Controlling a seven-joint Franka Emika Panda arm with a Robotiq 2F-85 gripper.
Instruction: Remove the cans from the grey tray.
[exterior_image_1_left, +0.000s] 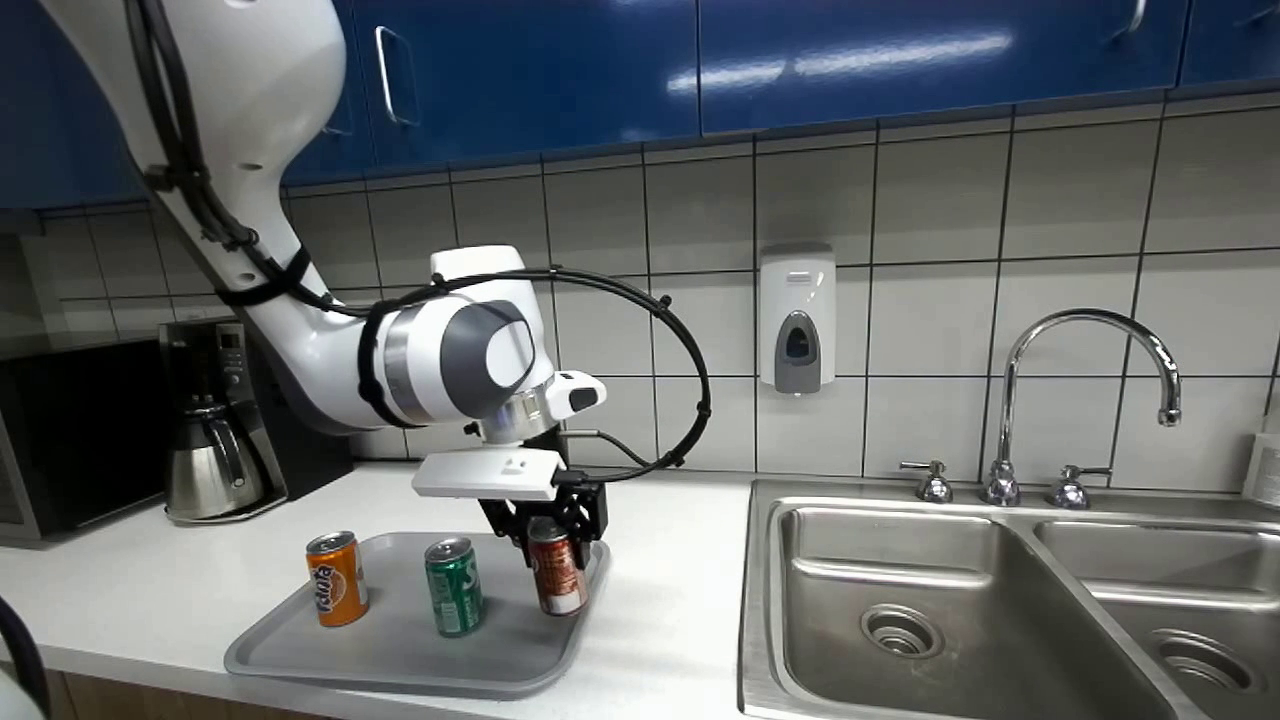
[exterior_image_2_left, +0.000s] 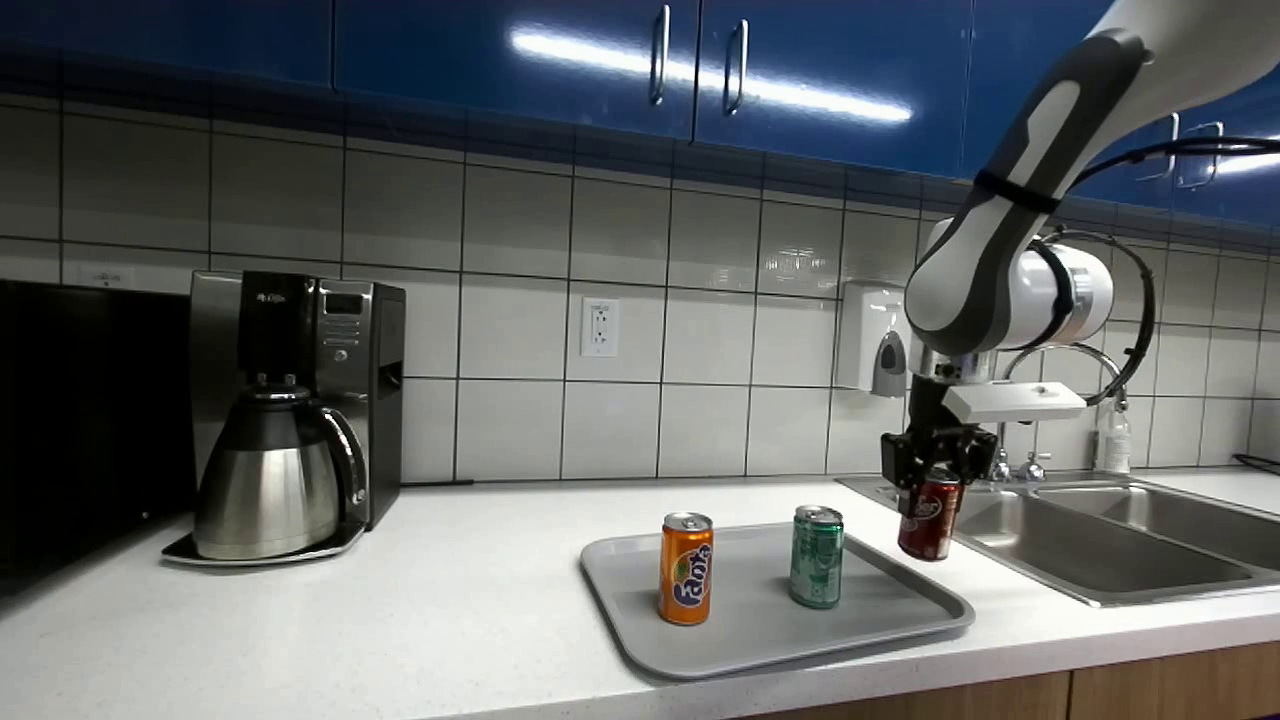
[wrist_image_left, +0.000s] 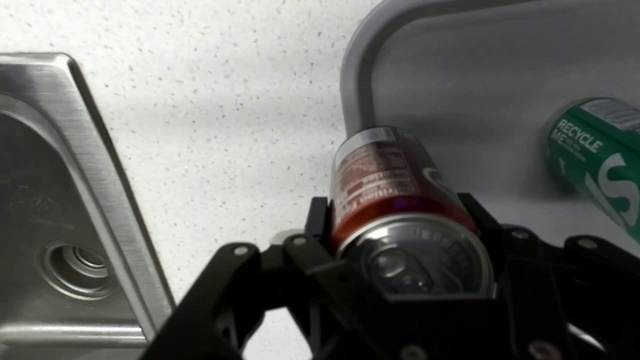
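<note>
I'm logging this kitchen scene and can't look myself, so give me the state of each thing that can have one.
Grey tray: lying flat on the counter
Orange can: upright on the grey tray
Green can: upright on the grey tray
Red can: raised, slightly tilted
Gripper: closed on the red can
Coffee pot: upright
Faucet: no water running
Soap dispenser: wall-mounted
Blue cabinet doors: closed
</note>
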